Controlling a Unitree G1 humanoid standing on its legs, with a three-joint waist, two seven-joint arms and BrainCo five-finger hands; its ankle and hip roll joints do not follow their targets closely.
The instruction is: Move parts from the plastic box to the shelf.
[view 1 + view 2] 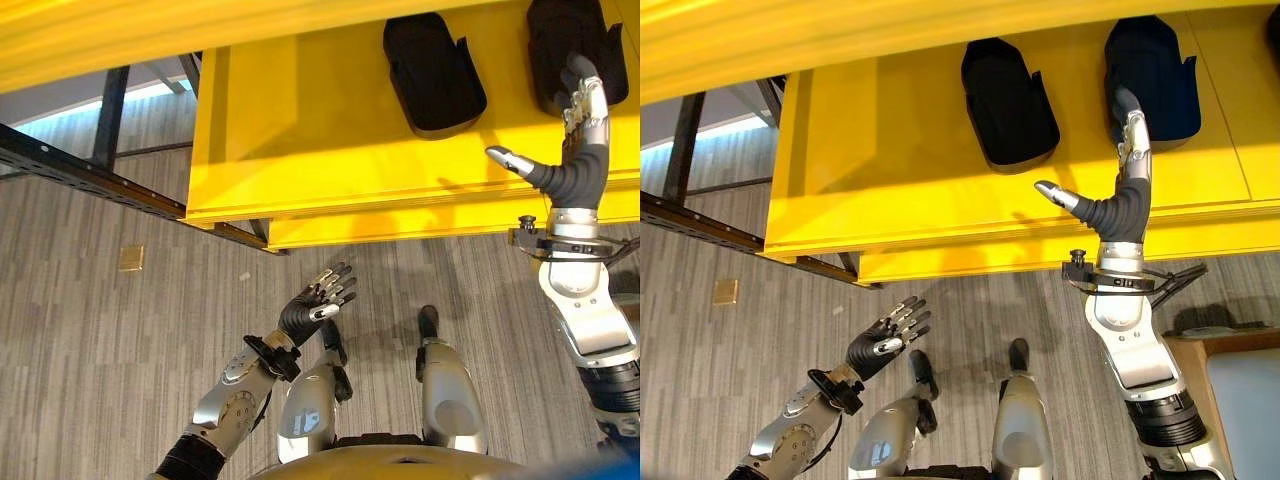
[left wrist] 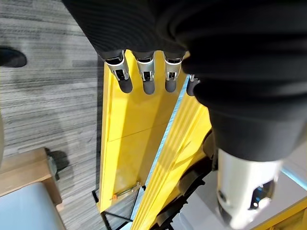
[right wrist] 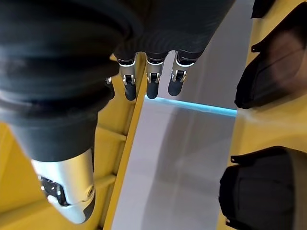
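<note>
1. Yellow shelf (image 1: 300, 150) is seen spread across the upper view, w/ grey floor (image 1: 100, 350) below its front edge.
2. At least three black parts are laid on the shelf: left part (image 1: 432, 72), right part (image 1: 560, 40) and one farther right, well apart, long axes running front-to-back.
3. Right hand (image 1: 585, 120) is raised over the shelf, fingers straight and loose, thumb splayed out, nothing gripped; fingertips are placed at the right part's near end. Contact can't be confirmed.
4. Left hand (image 1: 318, 300) is hung low over the floor, fingers relaxed, empty, well short of the shelf.
5. Judged: right part lies just ahead of the right hand, so the right arm is nearer.
</note>
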